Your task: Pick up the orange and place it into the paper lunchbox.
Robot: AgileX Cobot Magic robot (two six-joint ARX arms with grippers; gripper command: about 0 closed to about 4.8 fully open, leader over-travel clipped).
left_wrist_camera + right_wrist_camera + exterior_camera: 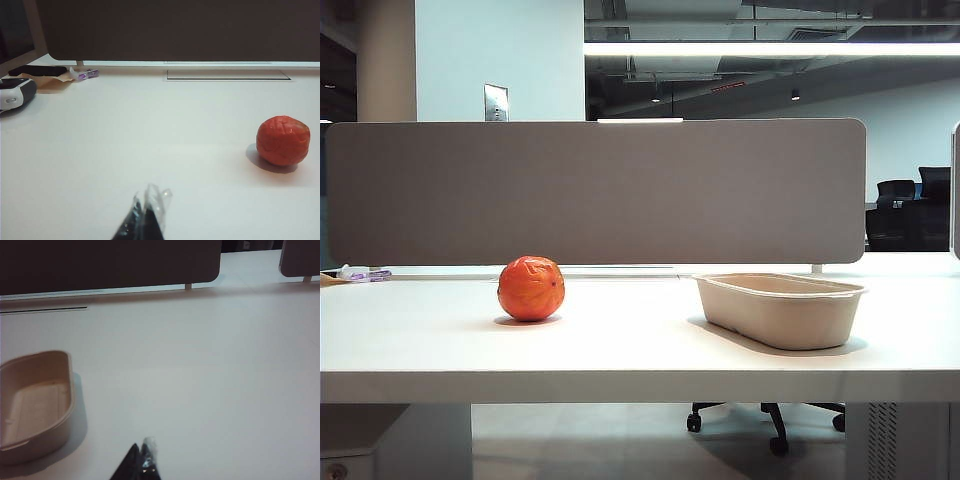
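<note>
Left gripper [146, 212]: clenched, empty, well above the worktop [620, 350], well apart from the orange [283, 140]; right gripper [142, 460]: apparently clenched, view poor; orange mid-worktop, untouched; paper lunchbox [782, 310] empty toward the right edge; every step outstanding.

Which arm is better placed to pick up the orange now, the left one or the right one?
Probably the left. The orange lies on the left side of the table, and only the left pincer, shut, has it in view. The right pincer, shut too, faces the paper lunchbox.
</note>
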